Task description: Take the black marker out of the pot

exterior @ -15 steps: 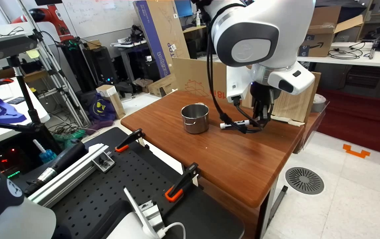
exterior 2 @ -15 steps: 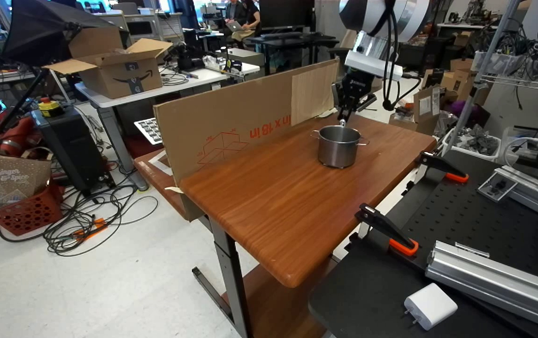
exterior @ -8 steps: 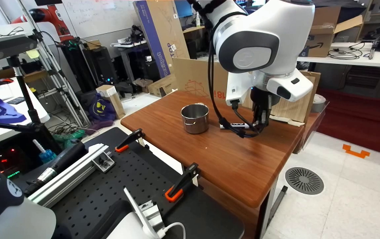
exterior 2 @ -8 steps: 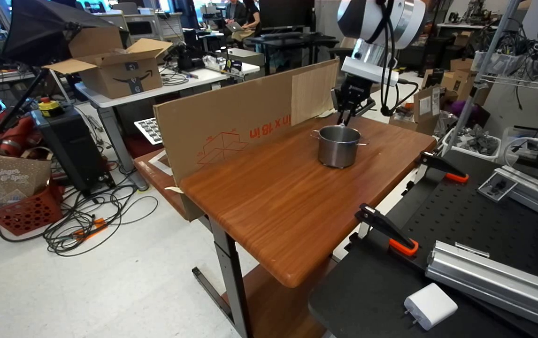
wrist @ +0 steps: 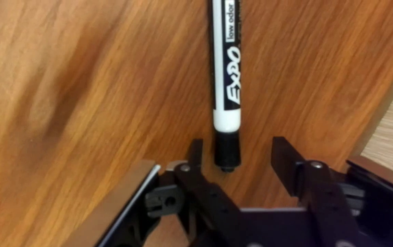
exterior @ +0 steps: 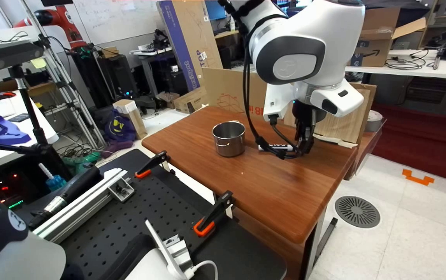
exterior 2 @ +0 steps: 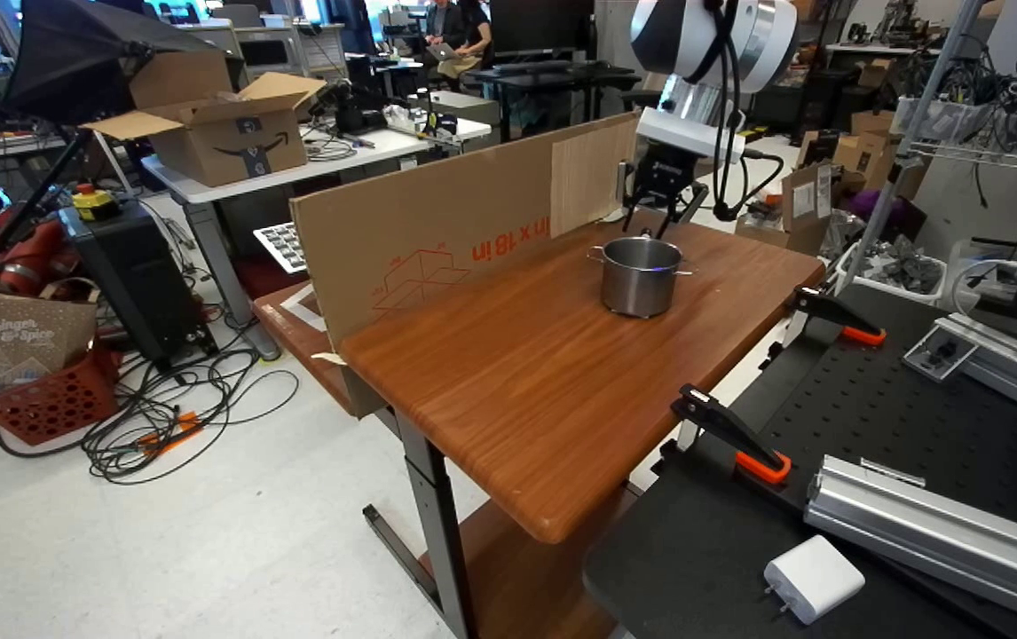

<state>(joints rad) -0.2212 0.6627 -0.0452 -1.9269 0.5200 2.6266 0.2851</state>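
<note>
Robot arm [exterior: 341, 39], white. Joint cap [exterior: 295, 67]: pale oval, faint emblem, dark-grey surround [exterior: 264, 58]. Beside joint cap: silver band [exterior: 262, 32]; black cables [exterior: 257, 134]. Below joint cap: white wrist block [exterior: 348, 104], two black insets [exterior: 329, 107]. Further below joint cap: black jointed fingers [wrist: 287, 168], silver screws [wrist: 316, 164].

The stockpot [exterior 2: 637, 288] is smooth, shiny metal; the Expo marker [wrist: 226, 89] looks like smooth plastic; the wood-grained bench [exterior 2: 508, 373] has a soft gloss; the cardboard panel [exterior 2: 446, 213] is matt.

The rounded white robot arm [exterior: 299, 64] with dark-grey trim is bent downward; its black, two-fingered mechanical end effector [wrist: 237, 153] points down, spread apart.
</note>
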